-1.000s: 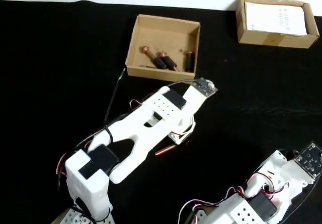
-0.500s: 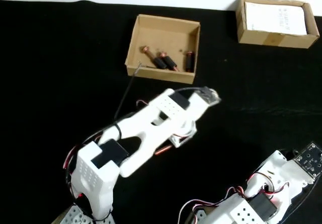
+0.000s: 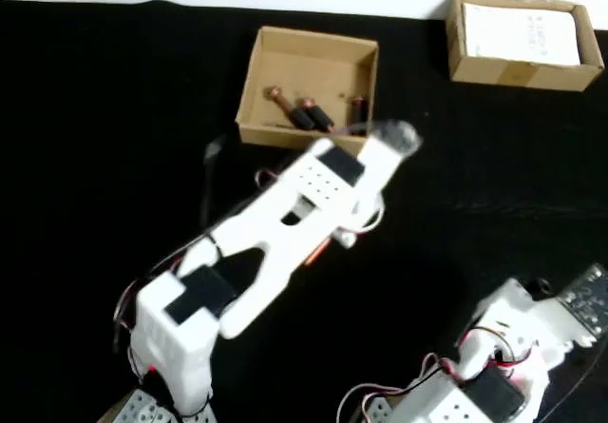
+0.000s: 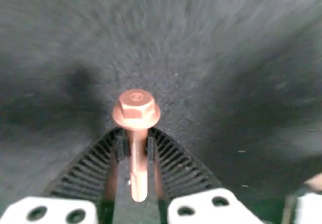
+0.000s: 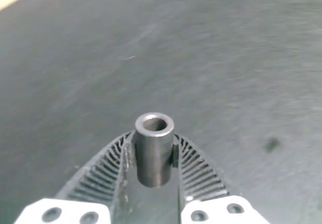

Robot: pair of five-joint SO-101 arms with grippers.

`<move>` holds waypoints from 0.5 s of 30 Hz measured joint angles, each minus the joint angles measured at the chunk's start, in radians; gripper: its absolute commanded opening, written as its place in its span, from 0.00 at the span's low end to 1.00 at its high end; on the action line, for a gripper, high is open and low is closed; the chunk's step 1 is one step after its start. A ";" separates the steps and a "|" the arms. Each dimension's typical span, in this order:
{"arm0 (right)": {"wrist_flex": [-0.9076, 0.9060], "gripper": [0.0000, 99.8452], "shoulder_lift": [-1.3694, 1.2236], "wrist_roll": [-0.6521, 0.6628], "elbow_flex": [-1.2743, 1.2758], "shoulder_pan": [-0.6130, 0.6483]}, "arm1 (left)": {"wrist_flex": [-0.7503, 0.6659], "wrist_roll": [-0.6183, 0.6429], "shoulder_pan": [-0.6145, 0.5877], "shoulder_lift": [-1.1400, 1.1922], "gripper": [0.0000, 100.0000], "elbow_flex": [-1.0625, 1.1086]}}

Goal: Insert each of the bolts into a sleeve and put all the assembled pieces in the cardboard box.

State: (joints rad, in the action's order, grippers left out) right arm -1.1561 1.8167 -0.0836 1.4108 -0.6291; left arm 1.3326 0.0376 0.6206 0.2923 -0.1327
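left gripper (image 4: 135,139) clenched on bolt (image 4: 136,114) shank, head proud of its fingertips; right gripper (image 5: 152,141) grasps sleeve (image 5: 154,151), open bore past its fingertips, likely so the 2 can mate.

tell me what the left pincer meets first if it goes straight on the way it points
Probably the black table cloth; the bolt in the left pincer would touch it first, though depth is unclear.
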 measured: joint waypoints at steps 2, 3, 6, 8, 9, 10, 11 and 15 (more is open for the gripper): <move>-0.052 0.01 0.002 -0.008 -0.061 0.054 | 0.081 0.032 0.005 -0.077 0.01 -0.057; -0.066 0.01 0.003 -0.008 -0.080 0.072 | 0.118 0.044 0.005 -0.118 0.01 -0.080; -0.117 0.01 0.008 0.061 -0.110 0.163 | 0.215 0.072 0.002 -0.252 0.01 -0.124; -0.170 0.01 0.008 0.089 -0.155 0.226 | 0.256 0.086 0.002 -0.354 0.01 -0.129; -0.203 0.01 0.008 0.089 -0.187 0.262 | 0.269 0.094 0.002 -0.407 0.01 -0.129; -0.236 0.01 0.008 0.089 -0.218 0.301 | 0.278 0.098 0.003 -0.463 0.01 -0.129; -0.273 0.01 0.008 0.084 -0.250 0.341 | 0.281 0.103 0.003 -0.522 0.01 -0.127; -0.373 0.01 0.012 0.017 -0.362 0.525 | 0.284 0.103 0.002 -0.766 0.01 -0.026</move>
State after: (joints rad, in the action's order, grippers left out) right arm -1.5290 1.8290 -0.0667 1.0487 -0.1043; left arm 1.6164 0.1404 0.6222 -0.4733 -0.1588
